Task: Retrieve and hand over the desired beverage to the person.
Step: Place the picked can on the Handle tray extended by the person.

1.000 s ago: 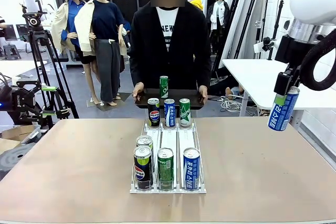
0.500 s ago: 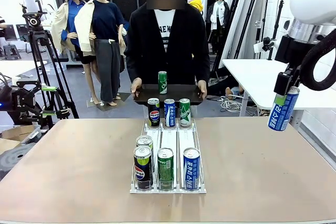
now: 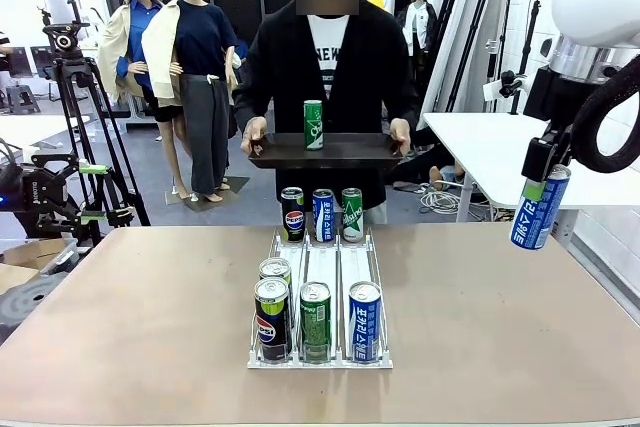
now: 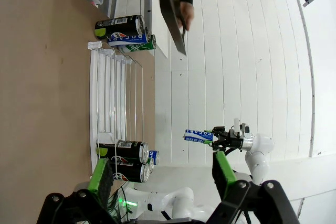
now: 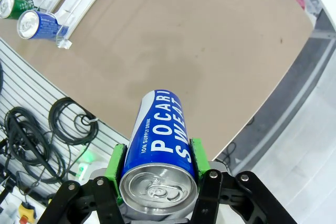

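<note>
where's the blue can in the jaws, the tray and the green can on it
blue can (image 5: 160, 129), right wrist view, on its printed side
tray (image 3: 350, 152), front view, on its bare top right of the can
green can (image 3: 313, 125), front view, mid-body

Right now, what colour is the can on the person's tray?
Green, clearest in the front view: can on tray.

Front view: looked down at a slant across the table (image 3: 150, 327) from its near edge toward the person (image 3: 327, 77) beyond the far edge. Left wrist view: rolled sideways, looked along the table from far off. Right wrist view: looked steeply down, close, over a table corner. Shared by all three: can rack (image 3: 320, 292), blue can (image 5: 160, 140).
</note>
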`<state>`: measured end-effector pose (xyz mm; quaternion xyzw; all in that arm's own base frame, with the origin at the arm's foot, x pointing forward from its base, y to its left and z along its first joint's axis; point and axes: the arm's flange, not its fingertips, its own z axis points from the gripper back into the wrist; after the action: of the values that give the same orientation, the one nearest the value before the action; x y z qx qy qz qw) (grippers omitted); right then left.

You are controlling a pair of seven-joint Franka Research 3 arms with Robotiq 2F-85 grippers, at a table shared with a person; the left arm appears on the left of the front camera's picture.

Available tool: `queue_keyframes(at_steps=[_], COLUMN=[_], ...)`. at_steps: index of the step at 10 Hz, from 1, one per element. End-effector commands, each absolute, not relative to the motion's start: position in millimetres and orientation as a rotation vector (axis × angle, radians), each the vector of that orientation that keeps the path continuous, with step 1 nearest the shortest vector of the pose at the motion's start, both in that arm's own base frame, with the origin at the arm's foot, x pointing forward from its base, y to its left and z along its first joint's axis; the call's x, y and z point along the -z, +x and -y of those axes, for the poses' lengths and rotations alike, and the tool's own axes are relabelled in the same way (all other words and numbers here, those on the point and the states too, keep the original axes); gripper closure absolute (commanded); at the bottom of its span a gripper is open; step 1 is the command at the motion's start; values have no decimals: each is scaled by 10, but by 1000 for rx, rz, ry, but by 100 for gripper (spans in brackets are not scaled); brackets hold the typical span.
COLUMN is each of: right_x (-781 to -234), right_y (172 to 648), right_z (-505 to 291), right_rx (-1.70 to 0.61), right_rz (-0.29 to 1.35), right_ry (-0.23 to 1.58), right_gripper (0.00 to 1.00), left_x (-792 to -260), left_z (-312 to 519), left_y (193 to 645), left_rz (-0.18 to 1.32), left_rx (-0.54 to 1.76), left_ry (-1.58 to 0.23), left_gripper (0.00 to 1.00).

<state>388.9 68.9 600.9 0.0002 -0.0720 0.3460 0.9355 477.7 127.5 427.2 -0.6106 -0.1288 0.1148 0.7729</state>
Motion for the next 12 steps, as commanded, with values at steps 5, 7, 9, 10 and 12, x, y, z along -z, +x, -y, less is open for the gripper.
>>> queue_keyframes(at_steps=[5,7,9,10,12], right_x=[-6020,-6020,-6020,-6020,-6020], right_y=[3890,3890,3890,3890,3890], right_z=[-696,-696,-696,-696,-696], right_rx=[-701,-701,-701,-701,-701], right_rz=[151,151,151,151,151], right_ry=[-2,-2,-2,-2,-2], right_gripper=[100,100,100,100,100], left_x=[-4287,-4287,-4287,-4287,-4287], left_z=[-1273,-1273,-1273,-1273,-1273], left_y=[4769,4769,4769,4769,4769], left_rz=[276,276,276,276,276], left_rx=[-243,-243,-243,-243,-243], left_ry=[-1332,-1332,-1332,-1332,-1332], left_gripper=[0,0,0,0,0])
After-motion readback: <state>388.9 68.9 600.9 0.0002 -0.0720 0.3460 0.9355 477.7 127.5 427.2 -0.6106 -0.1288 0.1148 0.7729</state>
